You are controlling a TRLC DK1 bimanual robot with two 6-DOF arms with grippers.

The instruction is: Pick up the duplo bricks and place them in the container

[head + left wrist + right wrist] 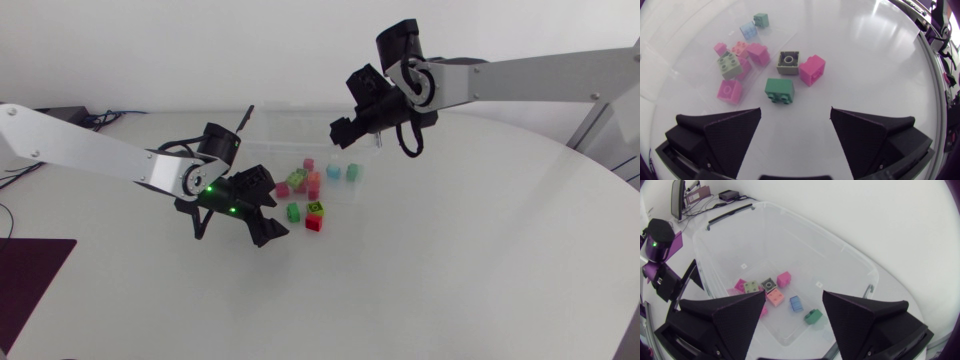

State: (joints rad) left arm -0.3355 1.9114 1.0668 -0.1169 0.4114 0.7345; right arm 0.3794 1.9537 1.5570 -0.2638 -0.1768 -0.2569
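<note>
The left gripper (795,111), spread and empty, hovers by the green brick (779,90), near the container (285,125) under the spread right gripper (794,294). Pickup pending: next it likely must straddle 1 brick squarely.

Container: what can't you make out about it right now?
- Head view: container outline; clear walls fade into the white table, and the right jaws overlap one end.
- Right wrist view: near rim hidden behind right jaws; duplo bricks show through clear walls, inside or beyond untellable.
</note>
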